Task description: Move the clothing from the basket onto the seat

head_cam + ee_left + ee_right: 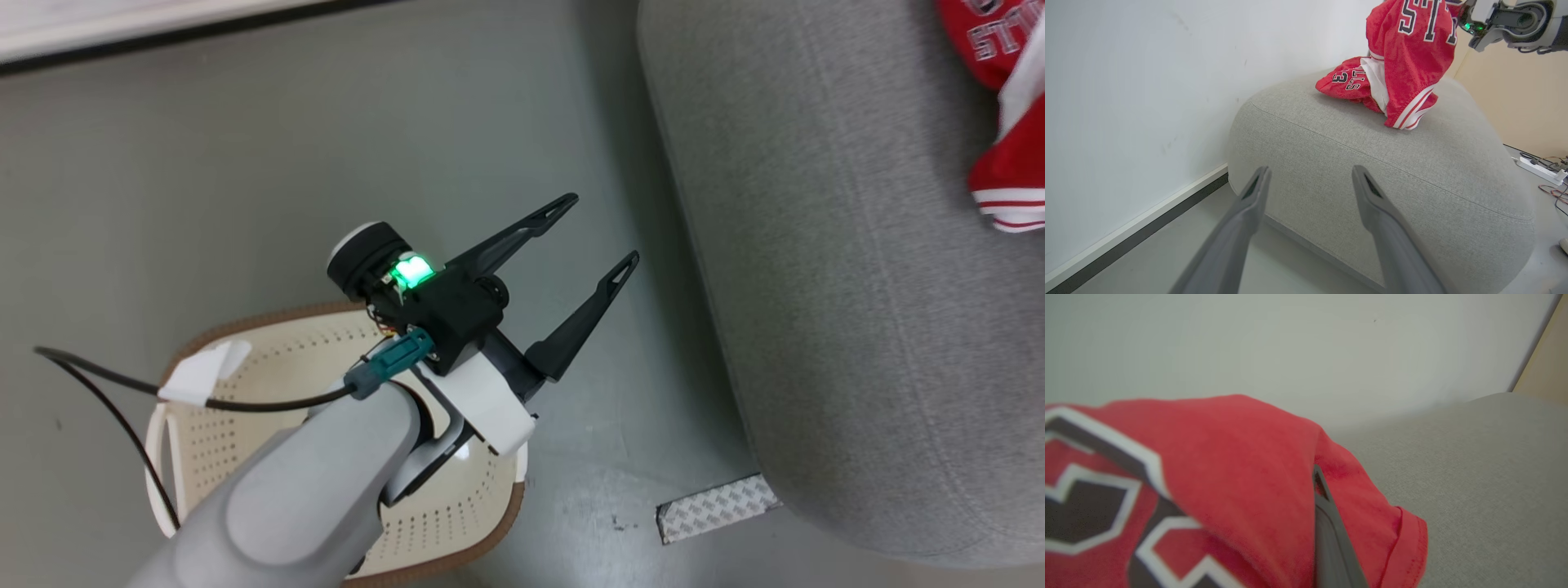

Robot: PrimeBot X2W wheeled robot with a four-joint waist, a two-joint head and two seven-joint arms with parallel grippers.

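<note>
clothing (1241, 465) | pinched in right gripper (1315, 479) | lower end seemingly touching seat (1474, 465)

bare floor (326, 163) open between basket (212, 441) and seat (816, 245), wall (1126, 81) flanking seat, clothing (1404, 61) heaped on far seat top

Item: my left hand (1310, 169), two dark fingers (1241, 228) spread wide, nothing between them, above the floor (1282, 269), pointing at the seat's near edge.
Item: seat (1412, 183), grey fabric, rounded, one seam across its front.
Item: clothing (1408, 61), red with white and black lettering. One piece hangs from above, its white-striped hem touching the seat top. Another lies bunched beside it, marked 3.
Item: my right arm (1515, 18), green light lit, at the top of the hanging piece.
Item: white wall (1126, 81), dark baseboard (1147, 222).
Item: power strip (1539, 169) and cables (1555, 192), on the floor, far right.
</note>
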